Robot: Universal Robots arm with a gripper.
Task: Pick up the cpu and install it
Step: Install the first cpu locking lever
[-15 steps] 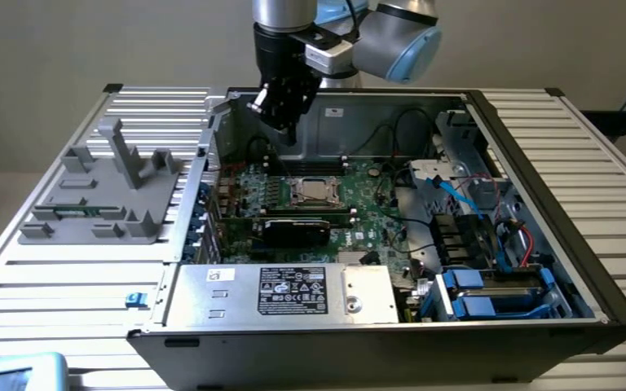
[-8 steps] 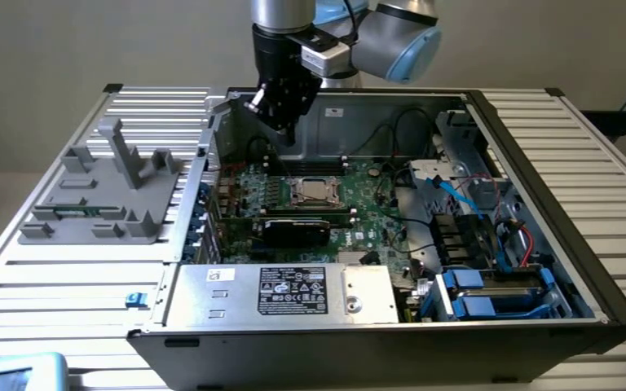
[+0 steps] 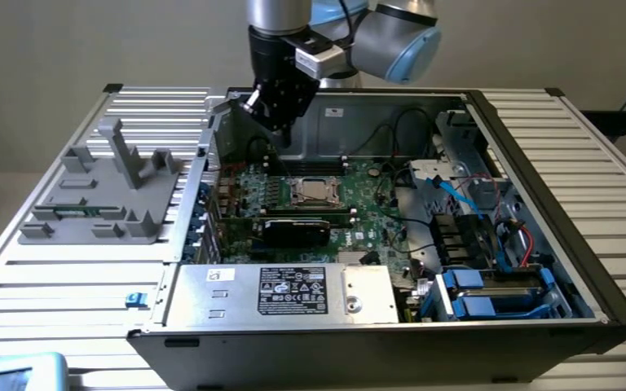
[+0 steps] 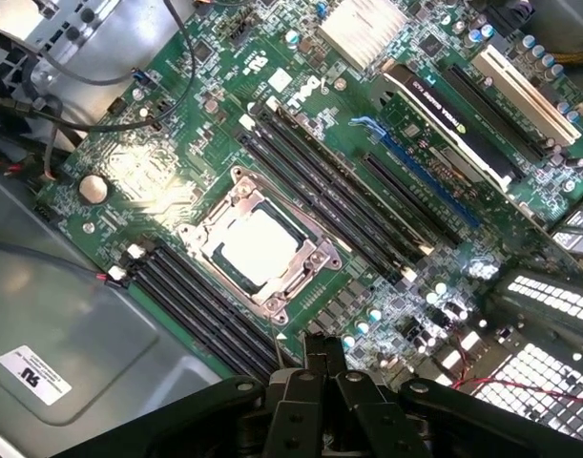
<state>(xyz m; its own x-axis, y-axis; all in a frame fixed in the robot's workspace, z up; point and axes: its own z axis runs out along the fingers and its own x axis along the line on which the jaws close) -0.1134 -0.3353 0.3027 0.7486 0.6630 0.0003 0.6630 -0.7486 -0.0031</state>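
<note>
The cpu (image 3: 313, 191) is a small square chip with a dull silver top, lying flat in the metal-framed socket (image 4: 301, 286) on the green motherboard inside the open computer case. It also shows in the wrist view (image 4: 256, 250). My gripper (image 3: 284, 130) hangs above the board, behind the socket toward the case's back wall and apart from the chip. In the wrist view its black fingers (image 4: 322, 355) are pressed together, shut, with nothing between them.
A large silver box with a black label (image 3: 291, 293) sits at the case front. A black card (image 3: 297, 228) lies just in front of the socket. Black memory slots (image 4: 329, 176) flank it. Cables and blue drive bays (image 3: 487, 293) fill the exterior view's right; a grey fixture (image 3: 107, 187) stands left.
</note>
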